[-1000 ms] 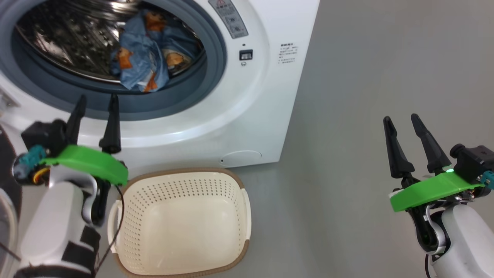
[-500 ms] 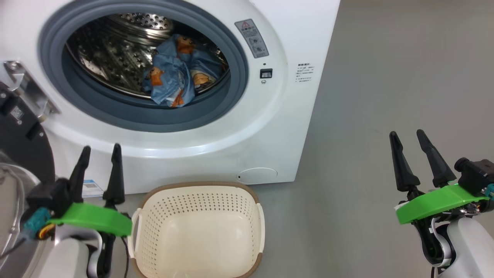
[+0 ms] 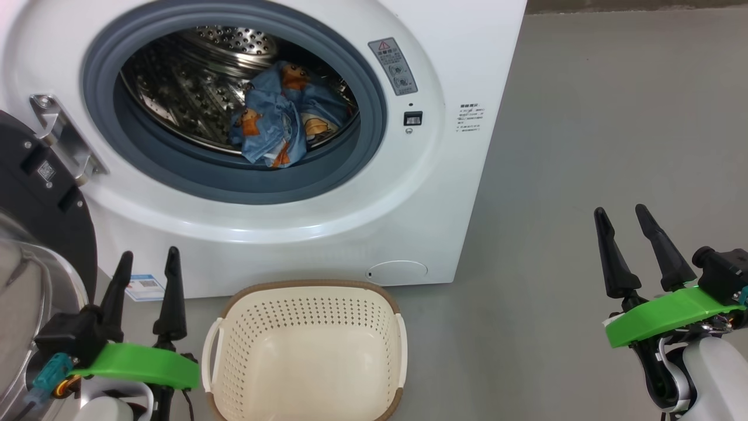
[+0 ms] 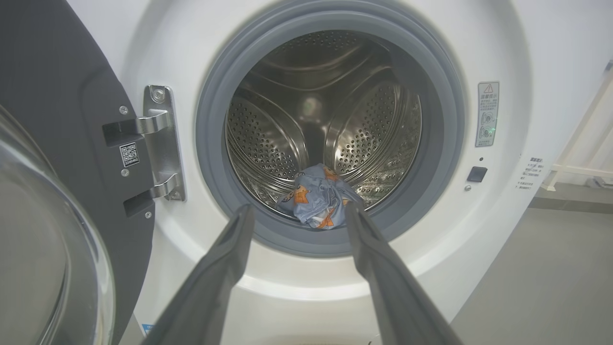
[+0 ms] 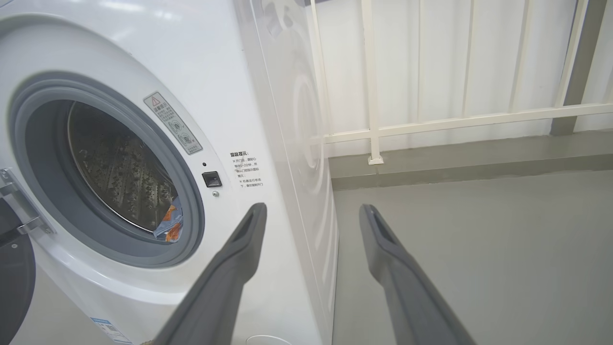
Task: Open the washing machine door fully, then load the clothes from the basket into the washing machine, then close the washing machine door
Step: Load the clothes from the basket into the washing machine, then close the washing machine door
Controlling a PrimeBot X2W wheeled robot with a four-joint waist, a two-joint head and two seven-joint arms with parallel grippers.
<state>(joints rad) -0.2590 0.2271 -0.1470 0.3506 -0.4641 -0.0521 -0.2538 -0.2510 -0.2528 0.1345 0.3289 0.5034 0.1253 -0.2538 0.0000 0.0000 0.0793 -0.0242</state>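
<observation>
Now, loading looks finished to us. The basket at six o'clock in the head view lies bare. The clothes sit bunched toward six o'clock of the opening, low at the front of the drum of the washing machine. The washing machine door hangs swung out at nine o'clock on its hinge, with its glass bulge toward us. Both tools are empty: the left gripper at seven o'clock and the right gripper at four o'clock each spread their fingers wide and carry nothing.

So we judge that closing the door is the step in hand. The left arm is nearest, and we would use it. We would reach round to the door's far face, well away from the hinge, and push in an arc about that hinge rather than straight ahead.

First we would check the grey seal. The bundle lies close to its lip at six o'clock of the opening, and trapped fabric could stop the catch.

We would finish with a firm press on the door edge that meets the latch slot, at three o'clock of the opening. The basket stands just before the machine, so we would mind the door's sweep above it.
</observation>
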